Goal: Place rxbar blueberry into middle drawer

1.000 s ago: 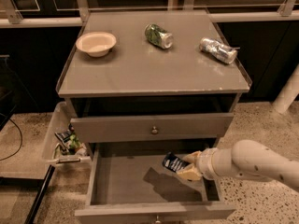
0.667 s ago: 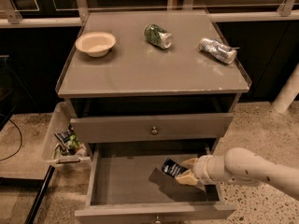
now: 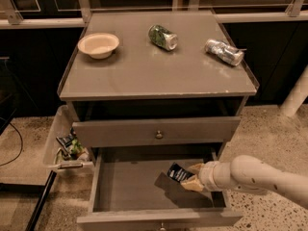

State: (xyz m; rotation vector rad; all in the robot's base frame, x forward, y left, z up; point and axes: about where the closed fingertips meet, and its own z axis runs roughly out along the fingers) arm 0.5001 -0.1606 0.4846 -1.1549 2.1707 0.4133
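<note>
Lower than a second ago, the robot's hand (image 3: pixel 191 176) reaches in from the right over the open middle drawer (image 3: pixel 130 191), fingers clamped on the rxbar blueberry (image 3: pixel 177 173) — the dark blue bar tilts just above the grey floor, its shadow beneath. Behind, a closed drawer front (image 3: pixel 120 131) carries a round knob (image 3: pixel 159 134). On the bench (image 3: pixel 144 76) beyond lie a cream bowl (image 3: pixel 98 44), a green-labelled can (image 3: pixel 162 36) and a crushed silver can (image 3: pixel 224 52) — well apart.
</note>
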